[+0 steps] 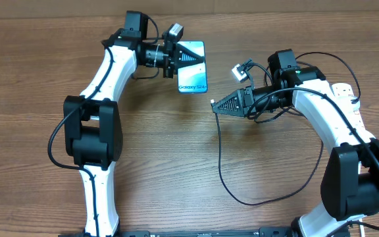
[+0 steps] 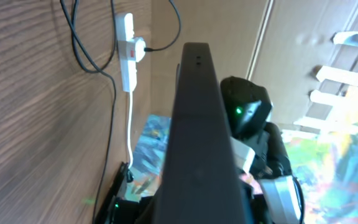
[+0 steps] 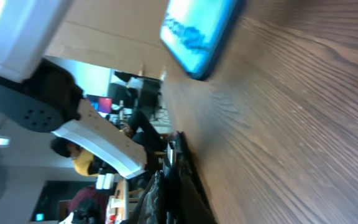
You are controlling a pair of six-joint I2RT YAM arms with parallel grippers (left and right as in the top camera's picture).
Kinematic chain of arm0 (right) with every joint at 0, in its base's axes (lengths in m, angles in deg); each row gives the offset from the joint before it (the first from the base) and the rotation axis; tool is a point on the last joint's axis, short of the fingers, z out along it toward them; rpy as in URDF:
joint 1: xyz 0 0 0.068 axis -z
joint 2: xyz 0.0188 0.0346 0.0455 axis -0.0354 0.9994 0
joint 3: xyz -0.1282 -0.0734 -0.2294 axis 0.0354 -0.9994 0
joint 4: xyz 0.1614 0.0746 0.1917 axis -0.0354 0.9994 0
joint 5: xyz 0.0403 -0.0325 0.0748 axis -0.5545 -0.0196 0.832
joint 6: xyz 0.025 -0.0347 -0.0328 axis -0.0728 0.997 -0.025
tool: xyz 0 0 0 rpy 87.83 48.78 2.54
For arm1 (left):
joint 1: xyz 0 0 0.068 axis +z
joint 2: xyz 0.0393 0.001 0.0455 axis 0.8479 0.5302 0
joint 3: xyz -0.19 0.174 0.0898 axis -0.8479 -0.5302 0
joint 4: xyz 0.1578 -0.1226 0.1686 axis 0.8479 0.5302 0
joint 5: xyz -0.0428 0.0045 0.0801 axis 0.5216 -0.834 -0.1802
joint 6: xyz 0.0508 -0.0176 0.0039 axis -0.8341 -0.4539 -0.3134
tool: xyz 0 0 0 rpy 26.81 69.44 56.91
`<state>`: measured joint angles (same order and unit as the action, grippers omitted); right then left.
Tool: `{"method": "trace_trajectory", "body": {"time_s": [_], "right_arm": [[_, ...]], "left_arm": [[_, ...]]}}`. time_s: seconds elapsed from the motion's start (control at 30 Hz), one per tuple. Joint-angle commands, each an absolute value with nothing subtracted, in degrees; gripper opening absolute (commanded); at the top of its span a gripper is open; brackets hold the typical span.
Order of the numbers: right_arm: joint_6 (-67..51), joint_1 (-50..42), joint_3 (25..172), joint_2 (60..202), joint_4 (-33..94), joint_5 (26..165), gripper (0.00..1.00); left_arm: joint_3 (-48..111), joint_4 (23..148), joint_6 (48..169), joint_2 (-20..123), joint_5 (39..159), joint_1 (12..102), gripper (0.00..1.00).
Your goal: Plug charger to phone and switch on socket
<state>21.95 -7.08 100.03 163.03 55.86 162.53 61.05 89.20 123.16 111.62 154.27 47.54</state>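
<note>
The phone (image 1: 195, 76), turquoise screen up, is at the back middle of the table, its middle clamped in my left gripper (image 1: 200, 60), which is shut on it. From the left wrist it shows edge-on as a dark slab (image 2: 197, 137) that hides the fingers. My right gripper (image 1: 216, 106) is shut on the tip of the charger (image 1: 219, 151), just right of the phone's near end. The thin black cable loops down and back toward the socket (image 1: 345, 90), half hidden by the right arm. In the right wrist view the phone (image 3: 197, 34) lies ahead of the shut fingers (image 3: 182, 186).
In the left wrist view the white socket (image 2: 127, 50) lies far off with a plug in it, its thick white cord (image 2: 130, 130) running toward the table's front edge beside thin black cable (image 2: 82, 43). Bare wooden table (image 1: 170, 164) fills the centre and front.
</note>
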Motion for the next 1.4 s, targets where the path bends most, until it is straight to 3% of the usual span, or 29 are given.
{"method": "trace_trajectory", "body": {"time_s": [0.0, 0.3, 1.37], "right_arm": [[22.8, -7.3, 99.8, 162.6, 55.5, 166.0, 0.04], [22.8, -7.3, 99.8, 162.6, 54.7, 167.7, 0.04], [5.6, -7.2, 99.8, 162.6, 42.0, 165.5, 0.04]], "left_arm": [[61.6, 85.4, 131.4, 110.2, 152.8, 45.5, 0.04], [61.6, 69.5, 144.7, 110.2, 153.9, 42.5, 0.04], [61.6, 66.8, 141.4, 110.2, 160.8, 42.5, 0.04]]}}
